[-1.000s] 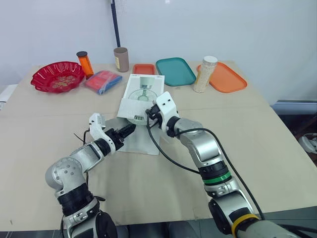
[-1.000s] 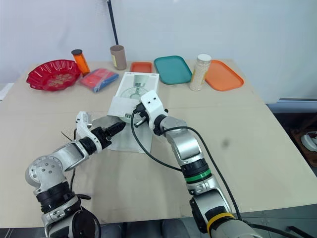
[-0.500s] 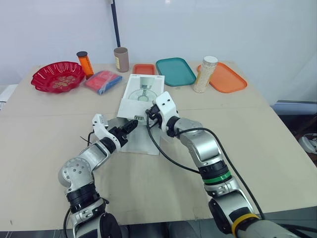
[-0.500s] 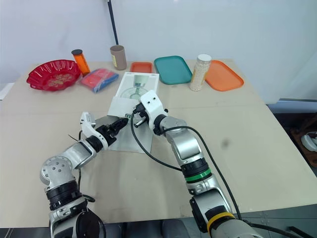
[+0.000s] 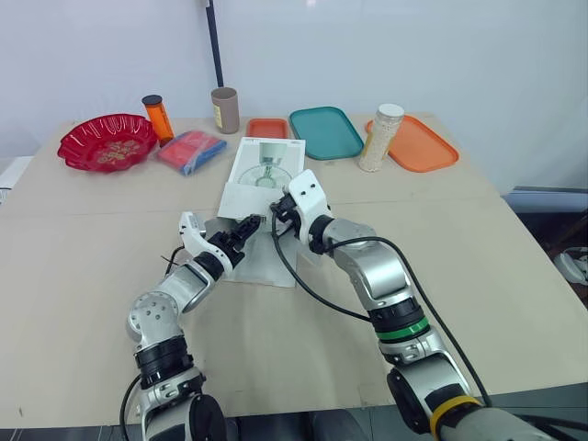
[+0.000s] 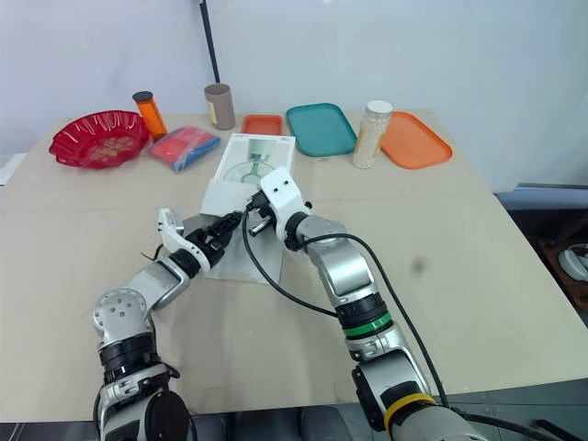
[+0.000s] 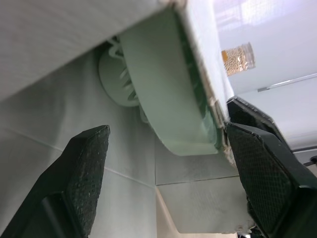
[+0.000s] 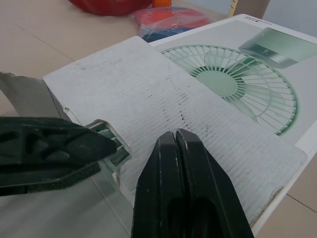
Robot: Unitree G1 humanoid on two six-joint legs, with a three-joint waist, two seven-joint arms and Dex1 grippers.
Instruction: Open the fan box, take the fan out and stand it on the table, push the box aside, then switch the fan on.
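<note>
Left hand has slid forward to the fan box's open end.
Its fingers stand apart either side of the green fan's rim, still inside the box, ready to pull; right hand, fingers together, rests on the top flap, likely steadying it.

At the near end of the fan box, left tool and right tool.
</note>
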